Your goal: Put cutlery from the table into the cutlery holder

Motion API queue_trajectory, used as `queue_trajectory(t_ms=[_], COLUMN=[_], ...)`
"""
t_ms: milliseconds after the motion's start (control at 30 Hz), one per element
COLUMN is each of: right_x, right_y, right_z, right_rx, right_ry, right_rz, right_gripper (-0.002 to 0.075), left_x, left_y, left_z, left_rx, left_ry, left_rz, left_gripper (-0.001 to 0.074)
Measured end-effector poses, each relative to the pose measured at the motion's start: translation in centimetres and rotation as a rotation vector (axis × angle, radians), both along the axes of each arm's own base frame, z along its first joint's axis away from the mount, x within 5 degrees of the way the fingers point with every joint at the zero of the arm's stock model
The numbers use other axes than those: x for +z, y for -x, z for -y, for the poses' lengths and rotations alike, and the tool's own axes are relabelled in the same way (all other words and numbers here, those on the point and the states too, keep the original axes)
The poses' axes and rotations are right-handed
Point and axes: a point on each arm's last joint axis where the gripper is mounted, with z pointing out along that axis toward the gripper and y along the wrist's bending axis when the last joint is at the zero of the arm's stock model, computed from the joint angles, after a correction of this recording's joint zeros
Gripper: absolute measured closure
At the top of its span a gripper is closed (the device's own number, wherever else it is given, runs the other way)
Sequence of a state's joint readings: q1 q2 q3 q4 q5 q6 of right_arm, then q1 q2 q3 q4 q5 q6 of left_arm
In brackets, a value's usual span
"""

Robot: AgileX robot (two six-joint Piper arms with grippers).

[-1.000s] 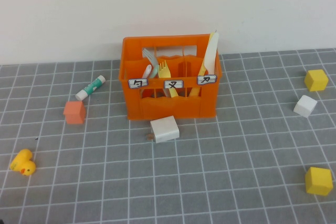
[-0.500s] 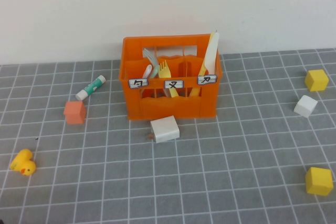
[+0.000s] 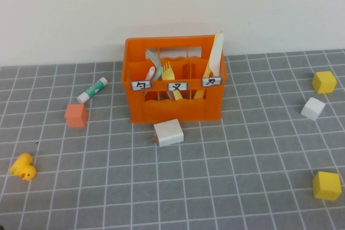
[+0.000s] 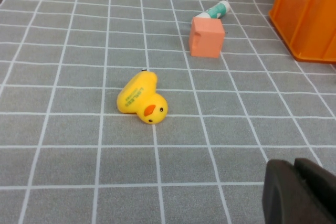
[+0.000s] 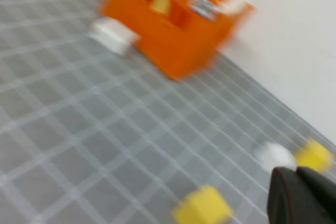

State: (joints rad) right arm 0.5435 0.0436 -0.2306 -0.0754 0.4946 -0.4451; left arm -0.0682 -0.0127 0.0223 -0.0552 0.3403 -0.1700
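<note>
The orange cutlery holder stands at the back middle of the grey tiled table. The pale yellow fork stands in its middle compartment. The white knife stands in its right compartment, leaning on the back right corner. Neither gripper shows in the high view. My left gripper is shut and empty, low over the tiles near the yellow duck. My right gripper is shut and empty over the right side of the table, far from the holder.
A grey-white fork with teal handle stands in the left compartment. A white block lies in front of the holder. An orange cube, a glue stick and the duck lie left. Two yellow cubes and a white cube lie right.
</note>
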Motion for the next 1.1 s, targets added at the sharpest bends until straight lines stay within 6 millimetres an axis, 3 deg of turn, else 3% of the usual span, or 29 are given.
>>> queue_trajectory(t_ms=[467,633,1100], right_x=[-5.4,-6.5,-6.8], right_y=[-1.5,-1.5,-1.5], right_z=[1.6,1.7,1.8], right_rx=[-0.541,-0.574,-0.583], right_ry=[-0.158,-0.153,-0.158], right_rz=[-0.131,-0.159,-0.161], right_gripper=[0.0727,0.0727,0.0727], left_x=[0.0,0.0,0.0], left_y=[0.0,0.0,0.0], left_z=[0.0,0.0,0.0], left_rx=[0.000,0.000,-0.002], left_ry=[0.004,0.004,-0.002], left_rz=[0.000,0.000,0.000], left_gripper=[0.0735,0.0736,0.0736])
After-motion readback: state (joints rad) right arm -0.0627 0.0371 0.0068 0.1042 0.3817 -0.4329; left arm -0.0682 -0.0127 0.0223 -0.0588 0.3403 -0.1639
